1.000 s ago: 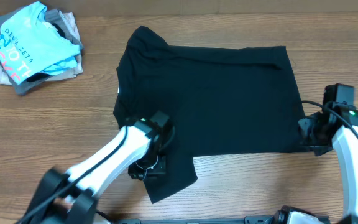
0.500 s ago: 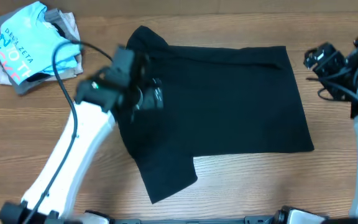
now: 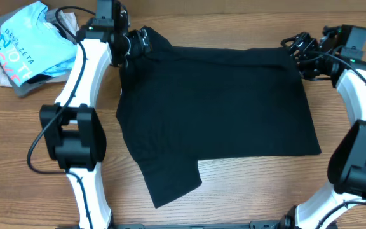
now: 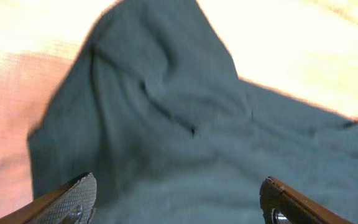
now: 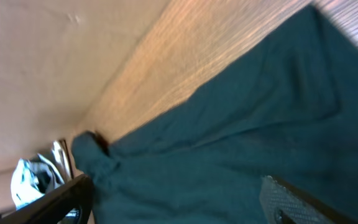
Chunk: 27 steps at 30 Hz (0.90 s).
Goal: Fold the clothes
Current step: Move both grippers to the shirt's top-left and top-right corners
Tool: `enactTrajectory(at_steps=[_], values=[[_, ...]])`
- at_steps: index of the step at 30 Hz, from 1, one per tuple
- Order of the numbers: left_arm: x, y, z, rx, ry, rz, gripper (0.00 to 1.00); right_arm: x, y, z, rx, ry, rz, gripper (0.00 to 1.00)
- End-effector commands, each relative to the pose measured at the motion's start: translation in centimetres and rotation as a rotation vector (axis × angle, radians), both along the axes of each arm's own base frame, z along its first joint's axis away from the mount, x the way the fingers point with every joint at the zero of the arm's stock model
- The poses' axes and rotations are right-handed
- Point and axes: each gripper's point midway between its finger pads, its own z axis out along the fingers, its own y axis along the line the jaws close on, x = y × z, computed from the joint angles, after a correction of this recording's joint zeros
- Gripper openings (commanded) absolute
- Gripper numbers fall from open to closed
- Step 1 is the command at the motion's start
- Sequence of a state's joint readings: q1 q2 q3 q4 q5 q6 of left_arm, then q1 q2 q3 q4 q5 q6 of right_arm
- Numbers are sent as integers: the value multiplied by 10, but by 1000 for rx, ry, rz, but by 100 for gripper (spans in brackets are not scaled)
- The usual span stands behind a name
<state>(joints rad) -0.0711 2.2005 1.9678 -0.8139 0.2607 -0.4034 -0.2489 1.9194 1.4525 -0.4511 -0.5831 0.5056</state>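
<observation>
As seen from overhead, upper left corner: heap of light blue, grey and beige garments (image 3: 24,48) on wooden table (image 3: 37,133). Just right of it, left gripper (image 3: 142,44), jaws spread wide, nothing held, over the bunched upper-left corner of the black garment (image 3: 221,102). Spread mostly flat across frame centre, one flap jutting toward lower left. Upper right: right gripper (image 3: 296,53), likewise released and empty, at the garment's upper-right corner.

A large black soft-fabric garment (image 3: 215,108) lies spread at the centre of the wooden table (image 3: 18,140). A heap of light blue, grey and beige clothes (image 3: 27,48) sits at the far-left corner, apart from it. Over the garment's far-left corner hangs the left gripper (image 3: 146,43), and over its far-right corner the right gripper (image 3: 294,53).
</observation>
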Motion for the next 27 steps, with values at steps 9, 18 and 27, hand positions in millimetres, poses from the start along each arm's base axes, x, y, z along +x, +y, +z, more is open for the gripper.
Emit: enactTrajectory(at_steps=[9,18,27], values=[[64,28,-32,-64,-95,-46,81,-2,35,-26,-184,57,95,93],[73,25,-60,-64,-104,-73,80,-9,40,-30,-181,88,109,93],[76,21,-74,-73,-111,-103,76,-13,40,-33,-177,110,112,93]])
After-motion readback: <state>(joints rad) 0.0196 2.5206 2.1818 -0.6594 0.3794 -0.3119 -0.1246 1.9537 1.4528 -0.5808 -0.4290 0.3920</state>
